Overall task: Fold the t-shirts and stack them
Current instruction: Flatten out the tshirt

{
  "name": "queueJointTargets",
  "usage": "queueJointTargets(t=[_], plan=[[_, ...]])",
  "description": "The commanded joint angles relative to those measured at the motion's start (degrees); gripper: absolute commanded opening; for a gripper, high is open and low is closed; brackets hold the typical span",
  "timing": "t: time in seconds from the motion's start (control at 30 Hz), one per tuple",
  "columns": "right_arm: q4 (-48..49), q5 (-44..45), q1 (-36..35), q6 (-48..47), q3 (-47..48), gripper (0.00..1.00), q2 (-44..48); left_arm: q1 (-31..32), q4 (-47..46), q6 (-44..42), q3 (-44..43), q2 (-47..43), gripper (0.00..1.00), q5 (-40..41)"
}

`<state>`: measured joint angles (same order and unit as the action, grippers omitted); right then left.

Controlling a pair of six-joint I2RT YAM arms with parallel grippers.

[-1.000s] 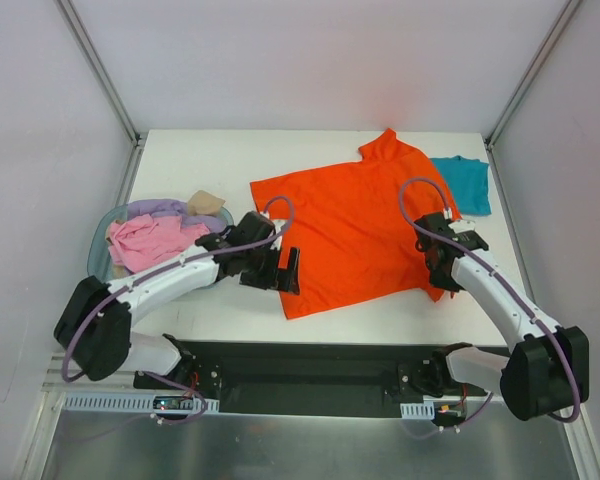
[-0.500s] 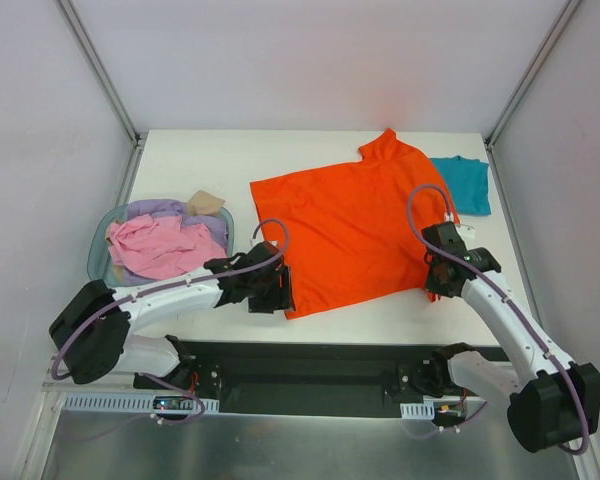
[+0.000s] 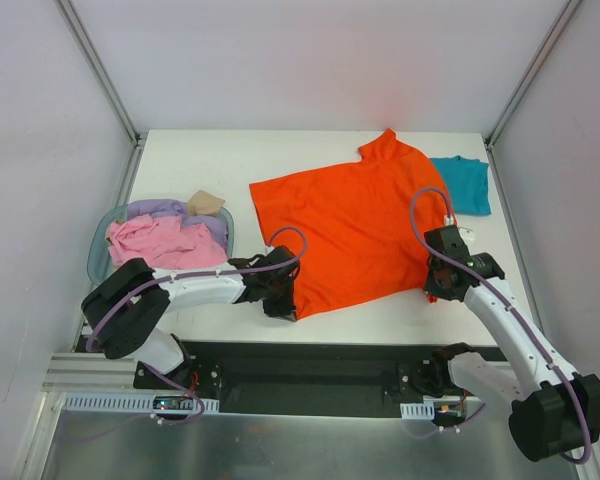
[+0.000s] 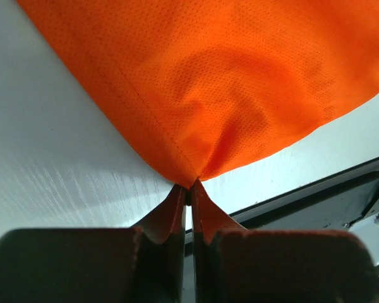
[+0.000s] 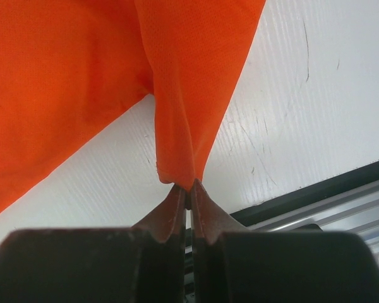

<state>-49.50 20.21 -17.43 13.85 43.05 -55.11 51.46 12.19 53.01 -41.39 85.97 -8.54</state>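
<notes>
A large orange-red t-shirt lies spread on the white table. My left gripper is shut on its near left hem corner, the cloth puckering up from the tips. My right gripper is shut on the near right corner, which hangs in a narrow fold above the fingers. A teal t-shirt lies flat at the back right, partly under the orange one. Pink, lavender and tan t-shirts are heaped at the left.
A translucent blue plastic basket holds the heaped shirts at the table's left edge. A black rail runs along the near edge, close behind both grippers. Metal frame posts rise at the back corners.
My left gripper slid toward the near edge to the shirt's left hem corner and shut on it. The right gripper, still shut on its corner, moved slightly left.
</notes>
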Motion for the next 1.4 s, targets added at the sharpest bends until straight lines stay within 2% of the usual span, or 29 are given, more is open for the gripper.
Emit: queueJointTargets(t=[0.0, 0.23, 0.43, 0.6, 0.93, 1.07, 1.2, 1.37], plan=[[-4.1, 0.27, 0.03, 0.82, 0.98, 0.05, 1.85, 0.57, 1.6, 0.42, -1.77, -0.1, 0.0, 1.75], [-16.93, -5.17, -1.9, 4.07, 2.3, 0.05, 8.07, -1.97, 12.68, 1.48, 2.0, -11.16, 0.0, 10.55], [-25.63, -10.36, -4.8, 7.86, 3.97, 0.05, 12.57, -5.67, 16.9, 1.56, 6.22, -21.72, 0.0, 10.21], [-27.94, -16.59, -6.12, 11.28, 2.22, 0.07, 15.99, -5.76, 18.05, 1.92, 6.84, -25.67, 0.0, 9.85], [-26.18, -22.57, -7.26, 13.3, 0.28, 0.07, 17.23, -7.6, 19.37, 2.09, 7.19, -29.72, 0.0, 10.21], [-27.23, -23.55, -8.06, 12.0, 1.16, 0.06, 14.43, -10.14, 19.98, 1.74, 8.69, -32.79, 0.0, 9.59], [-29.95, -20.57, -9.64, 10.94, 3.18, 0.07, 7.93, -11.29, 20.25, 0.6, 8.87, -34.2, 0.0, 9.68], [-30.93, -20.56, -9.64, 9.45, 4.15, 0.11, 3.7, -11.65, 20.33, 0.16, 8.16, -34.38, 0.0, 10.03]])
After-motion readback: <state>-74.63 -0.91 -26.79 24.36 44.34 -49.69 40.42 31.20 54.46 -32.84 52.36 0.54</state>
